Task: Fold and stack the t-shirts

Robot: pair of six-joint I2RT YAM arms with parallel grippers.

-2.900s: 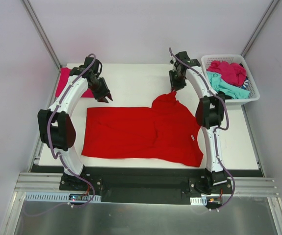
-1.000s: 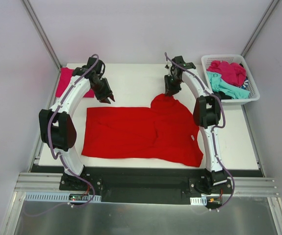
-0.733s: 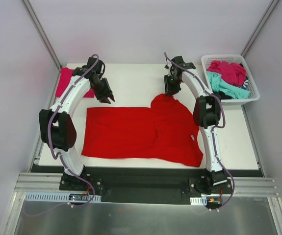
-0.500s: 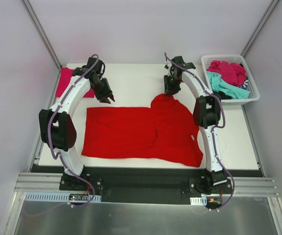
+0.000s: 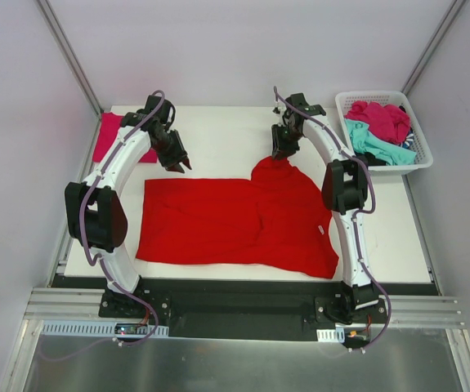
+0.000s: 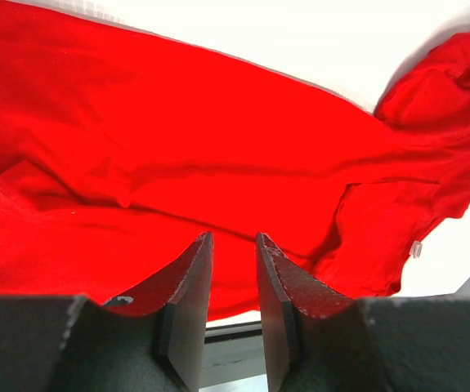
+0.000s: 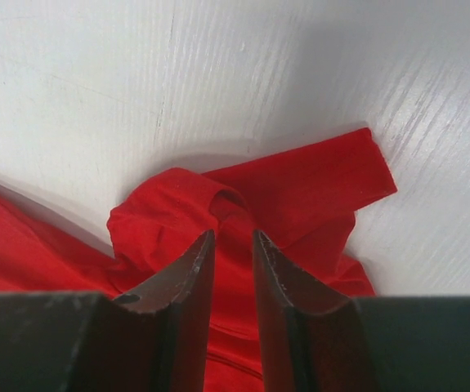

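**Right pincer on a bunched fold of the red t-shirt, left pincer free above it**

The red t-shirt (image 5: 235,220) lay spread across the middle of the white surface (image 5: 218,135). It was mostly flat, with soft creases and one layer lapped over another near its centre. Its far right part was drawn up into a crumpled peak.

The right pincer (image 5: 284,153) sat on that peak. In the right wrist view its fingers (image 7: 192,269) were closed to a narrow slit, with the gathered red cloth humped up at the tips and a short flap lying off to one side.

The left pincer (image 5: 179,163) hung just beyond the shirt's far left edge. The left wrist view showed it above the cloth, its fingers (image 6: 187,278) only a small gap apart and nothing between them. That view also showed a small white tag (image 6: 415,249) at the shirt's edge.

A folded pink t-shirt (image 5: 106,135) rested at the far left corner of the surface, partly hidden by the left arm. At the far right corner stood a white lattice basket (image 5: 382,96). It held a magenta t-shirt (image 5: 382,118) piled over a teal t-shirt (image 5: 378,147).
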